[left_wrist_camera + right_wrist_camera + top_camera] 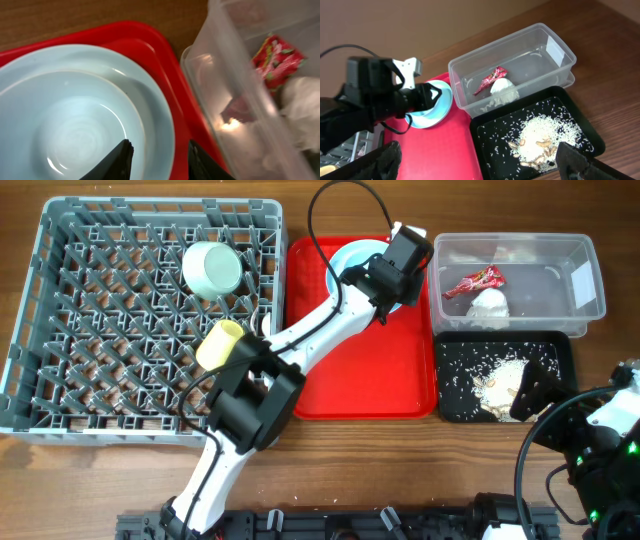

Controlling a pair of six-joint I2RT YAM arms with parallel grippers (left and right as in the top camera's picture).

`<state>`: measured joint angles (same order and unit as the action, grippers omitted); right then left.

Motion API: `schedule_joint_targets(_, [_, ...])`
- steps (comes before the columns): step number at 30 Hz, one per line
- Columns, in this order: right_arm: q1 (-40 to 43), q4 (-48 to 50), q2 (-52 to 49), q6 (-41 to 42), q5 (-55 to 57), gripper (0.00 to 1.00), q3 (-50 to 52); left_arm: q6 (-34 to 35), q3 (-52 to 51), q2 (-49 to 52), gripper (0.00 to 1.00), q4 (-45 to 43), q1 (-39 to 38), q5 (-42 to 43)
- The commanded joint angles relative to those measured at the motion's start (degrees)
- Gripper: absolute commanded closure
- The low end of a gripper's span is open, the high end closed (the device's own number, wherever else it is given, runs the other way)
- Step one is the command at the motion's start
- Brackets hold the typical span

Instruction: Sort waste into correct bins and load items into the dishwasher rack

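Note:
The light blue plate [350, 254] lies at the far end of the flat red tray [360, 380]. My left gripper [397, 262] is partly open and closing at the plate's right rim [75, 115], one finger over the plate and one over the red tray [159, 162]. The mint green bowl [212, 268] and yellow cup [220, 343] sit in the grey dishwasher rack [100, 330]. The clear tub [575, 275] holds the red-and-white wrapper [478, 281] and white tissue [490, 305]. The black tray [450, 395] holds rice scraps [505, 375]. My right gripper [480, 165] is wide open and empty above the black tray's near edge. Fork and spoon are out of view.
The left arm stretches diagonally from the table's front across the rack's right corner and the red tray. The clear tub [235, 90] stands just right of the red tray [170, 65]. The right arm's base and cables sit at the front right corner.

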<state>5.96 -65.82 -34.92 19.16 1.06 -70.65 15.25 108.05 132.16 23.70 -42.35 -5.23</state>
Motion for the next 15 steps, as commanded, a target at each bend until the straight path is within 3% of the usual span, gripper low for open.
schedule_joint_targets(1, [0.11, 0.15, 0.26, -0.96, -0.74, 0.0, -0.15, -3.1, 0.66, 2.93, 0.63, 0.07, 0.24, -1.55])
schedule_joint_targets(7, [0.11, 0.15, 0.26, -0.96, -0.74, 0.0, -0.15, -3.08, -0.24, 4.83, 0.66, 1.38, 0.61, -5.31])
schedule_joint_targets(9, [0.11, 0.15, 0.26, -0.96, -0.74, 0.0, -0.15, -3.08, -0.24, 5.11, 0.75, 1.07, 1.01, -6.23])
schedule_joint_targets(11, [0.11, 0.15, 0.26, -0.96, -0.74, 0.0, -0.15, -3.08, -0.22, 5.11, 0.92, -0.26, 1.38, -6.23])
schedule_joint_targets(15, [0.11, 0.15, 0.26, -0.94, -0.74, 0.0, -0.15, -3.08, -0.24, 5.44, 0.96, 0.5, 1.64, -6.23])
